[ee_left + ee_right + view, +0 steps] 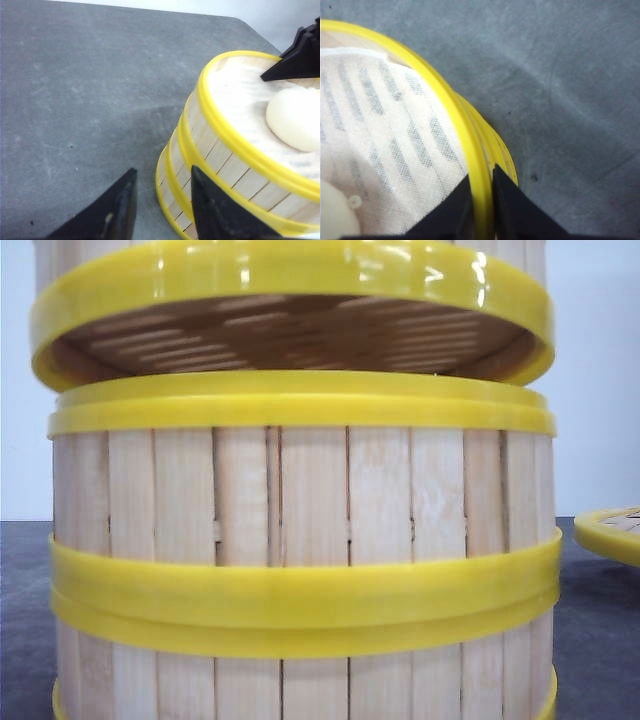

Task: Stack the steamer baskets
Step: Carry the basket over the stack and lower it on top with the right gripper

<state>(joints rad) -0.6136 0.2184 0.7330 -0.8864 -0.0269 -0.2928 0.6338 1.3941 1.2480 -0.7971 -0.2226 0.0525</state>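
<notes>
Steamer baskets (300, 520): pale wood slats w/ glossy yellow rims; top basket (290, 310) shows a brown slatted base underneath. Liner cloth (395, 150) inside the rim by right gripper (480, 210): white, grey stripes. Bun (295, 120) cream-white. Both grippers black, incl. left gripper (162, 200). Table (90, 100) dark grey, mottled.

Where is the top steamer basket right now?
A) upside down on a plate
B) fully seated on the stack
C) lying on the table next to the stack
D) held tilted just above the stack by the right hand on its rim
D: in the front view the top steamer basket hangs tilted over the stack, its slatted underside showing; the right hand pinches its yellow rim.
</notes>
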